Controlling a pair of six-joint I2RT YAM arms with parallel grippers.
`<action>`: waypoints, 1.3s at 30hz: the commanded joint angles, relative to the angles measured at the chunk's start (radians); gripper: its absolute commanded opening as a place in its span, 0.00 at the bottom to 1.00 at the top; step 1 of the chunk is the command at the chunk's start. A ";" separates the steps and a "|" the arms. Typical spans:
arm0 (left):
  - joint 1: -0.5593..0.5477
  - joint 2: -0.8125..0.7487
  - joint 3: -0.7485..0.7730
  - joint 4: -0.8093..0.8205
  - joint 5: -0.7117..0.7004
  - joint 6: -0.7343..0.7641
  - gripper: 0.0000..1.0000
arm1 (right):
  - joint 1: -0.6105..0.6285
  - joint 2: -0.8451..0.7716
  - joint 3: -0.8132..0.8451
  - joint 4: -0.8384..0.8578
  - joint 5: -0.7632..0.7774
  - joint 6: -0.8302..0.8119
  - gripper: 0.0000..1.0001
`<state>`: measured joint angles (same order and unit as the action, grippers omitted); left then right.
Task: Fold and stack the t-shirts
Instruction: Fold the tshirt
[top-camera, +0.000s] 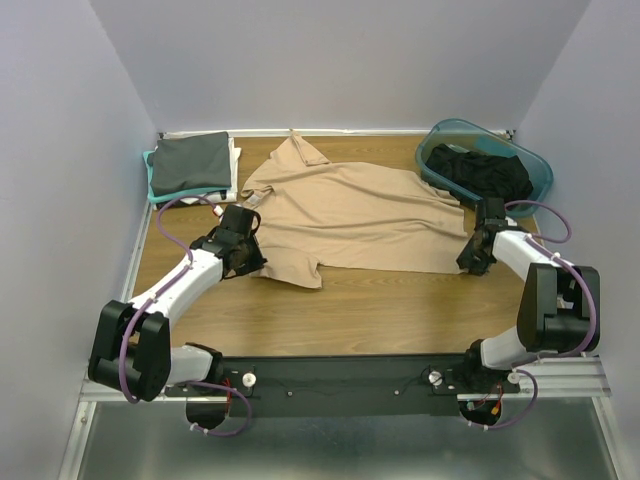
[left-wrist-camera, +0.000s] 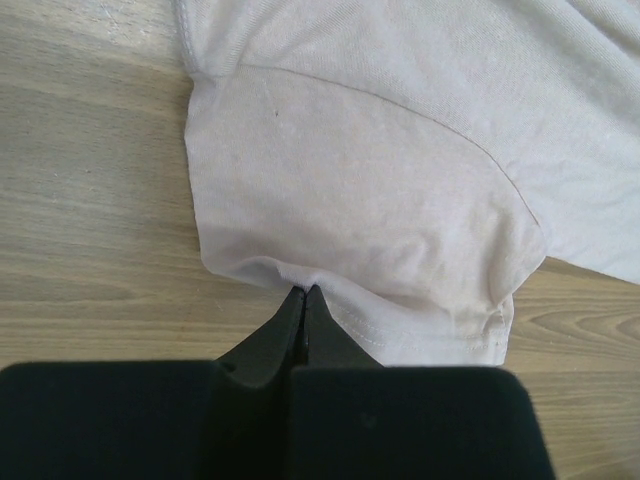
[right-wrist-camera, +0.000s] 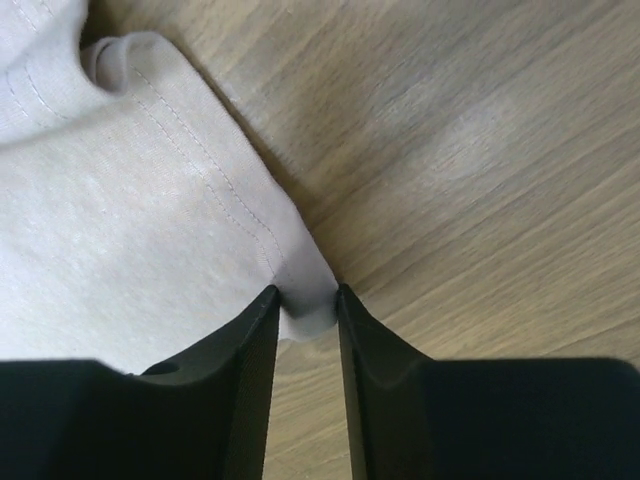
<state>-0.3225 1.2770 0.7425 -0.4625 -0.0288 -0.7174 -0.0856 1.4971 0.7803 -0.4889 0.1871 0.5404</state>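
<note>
The left gripper (left-wrist-camera: 304, 296) is clenched on the sleeve hem of the tan shirt (top-camera: 350, 215), which lies spread mid-table (top-camera: 400, 310). The right gripper (right-wrist-camera: 307, 300) straddles its bottom corner, jaws apart. It should pinch fully, then both should lift evenly.

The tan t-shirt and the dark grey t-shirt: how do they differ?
The tan t-shirt lies spread out in the middle; the dark grey t-shirt is folded atop a stack in the far left corner. The tan one takes up far more room than the grey one. Both are plain.

Left arm (top-camera: 185, 280) and right arm (top-camera: 520, 246) stretched low; left jaws pressed together, right jaws ajar.
</note>
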 joint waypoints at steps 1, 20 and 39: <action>0.003 -0.028 0.037 -0.033 0.003 0.016 0.00 | -0.009 0.054 -0.021 -0.004 0.017 -0.002 0.33; 0.082 -0.165 0.086 -0.185 0.078 0.081 0.00 | -0.008 -0.054 0.065 -0.368 -0.213 -0.074 0.00; 0.080 -0.507 0.041 -0.445 0.079 -0.063 0.00 | 0.075 -0.138 0.066 -0.542 -0.206 -0.014 0.01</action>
<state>-0.2424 0.8207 0.7883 -0.8280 0.0383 -0.7441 -0.0311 1.3899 0.8238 -0.9649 -0.0082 0.4969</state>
